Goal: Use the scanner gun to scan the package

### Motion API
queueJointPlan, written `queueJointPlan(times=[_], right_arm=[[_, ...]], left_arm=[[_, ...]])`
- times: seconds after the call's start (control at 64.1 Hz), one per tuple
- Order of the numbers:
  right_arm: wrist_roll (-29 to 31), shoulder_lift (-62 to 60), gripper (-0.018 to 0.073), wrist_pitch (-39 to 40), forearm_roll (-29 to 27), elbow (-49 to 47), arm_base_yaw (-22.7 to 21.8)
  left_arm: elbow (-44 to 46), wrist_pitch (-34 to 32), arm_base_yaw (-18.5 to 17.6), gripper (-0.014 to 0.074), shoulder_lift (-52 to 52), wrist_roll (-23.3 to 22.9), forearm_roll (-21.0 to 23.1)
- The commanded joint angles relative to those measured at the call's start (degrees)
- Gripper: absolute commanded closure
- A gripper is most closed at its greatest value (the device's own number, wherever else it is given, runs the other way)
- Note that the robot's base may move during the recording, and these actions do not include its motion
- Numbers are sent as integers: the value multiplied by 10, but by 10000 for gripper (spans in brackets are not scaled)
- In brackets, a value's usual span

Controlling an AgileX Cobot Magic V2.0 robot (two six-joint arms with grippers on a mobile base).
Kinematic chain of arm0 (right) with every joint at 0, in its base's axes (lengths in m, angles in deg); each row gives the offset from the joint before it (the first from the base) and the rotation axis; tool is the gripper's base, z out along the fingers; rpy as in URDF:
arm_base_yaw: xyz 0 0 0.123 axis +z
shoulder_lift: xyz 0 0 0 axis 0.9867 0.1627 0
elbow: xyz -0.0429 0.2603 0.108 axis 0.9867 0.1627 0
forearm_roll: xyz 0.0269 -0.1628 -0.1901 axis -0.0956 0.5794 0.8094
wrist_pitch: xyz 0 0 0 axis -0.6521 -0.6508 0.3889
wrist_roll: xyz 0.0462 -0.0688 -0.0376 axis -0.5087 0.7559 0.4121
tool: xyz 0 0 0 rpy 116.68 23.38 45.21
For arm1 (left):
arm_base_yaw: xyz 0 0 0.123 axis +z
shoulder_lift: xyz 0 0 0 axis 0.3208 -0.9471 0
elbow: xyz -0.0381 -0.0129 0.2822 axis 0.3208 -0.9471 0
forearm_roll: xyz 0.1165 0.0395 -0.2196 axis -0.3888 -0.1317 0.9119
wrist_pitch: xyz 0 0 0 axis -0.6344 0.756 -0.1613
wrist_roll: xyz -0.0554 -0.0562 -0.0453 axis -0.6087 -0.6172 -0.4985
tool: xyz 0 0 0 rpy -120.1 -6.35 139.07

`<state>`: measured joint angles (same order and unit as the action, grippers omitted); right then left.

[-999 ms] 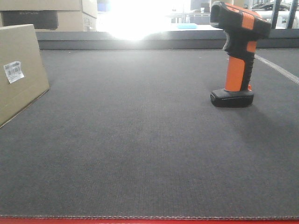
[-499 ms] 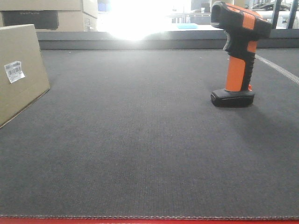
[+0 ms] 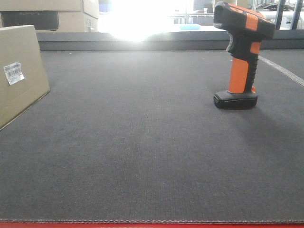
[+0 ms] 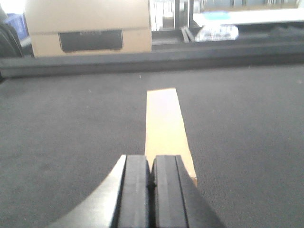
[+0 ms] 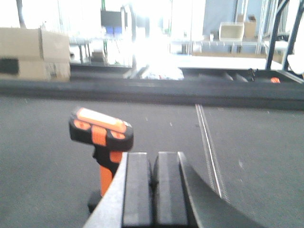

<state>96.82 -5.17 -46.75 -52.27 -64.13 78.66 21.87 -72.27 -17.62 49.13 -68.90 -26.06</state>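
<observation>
The scanner gun [image 3: 242, 52], black with an orange handle, stands upright on its flat foot at the right of the dark mat. The right wrist view has the scanner gun [image 5: 102, 135] just ahead and left of my right gripper [image 5: 153, 164], which is shut and empty. The package [image 3: 19, 71], a tan cardboard box with a small white barcode label [image 3: 13, 72], rests at the far left. From the left wrist camera the package [image 4: 164, 128] appears edge-on as a narrow tan strip straight ahead of my left gripper [image 4: 151, 166], shut with nothing held.
Cardboard boxes with a dark panel [image 3: 47, 16] stand behind the raised back edge of the mat [image 3: 156, 40]. A pale seam line [image 3: 282, 69] runs along the mat at the far right. Strong glare fills the background.
</observation>
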Motion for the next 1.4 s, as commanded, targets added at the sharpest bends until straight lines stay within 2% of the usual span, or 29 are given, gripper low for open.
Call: queueJointPlan(times=[0.0, 0.125, 0.983, 1.124, 1.28, 1.389], right_arm=[[2, -10, 713, -15, -11, 2, -3], [2, -10, 713, -36, -10, 2, -3], [2, -10, 713, -36, -10, 2, -3], [2, -10, 713, -35, -10, 2, -3], [2, -10, 713, -34, -10, 2, -3], [2, -10, 713, -33, -10, 2, -3]], left_arm=[[-8, -20, -3, 707, 17, -3, 1], [-8, -20, -3, 707, 19, -3, 1], [-13, -17, -3, 707, 21, -3, 1], [-61, -27, -9, 707, 70, -3, 1], [-152, -77, -13, 707, 161, -3, 1], [-221, -99, -13, 707, 226, -3, 29]])
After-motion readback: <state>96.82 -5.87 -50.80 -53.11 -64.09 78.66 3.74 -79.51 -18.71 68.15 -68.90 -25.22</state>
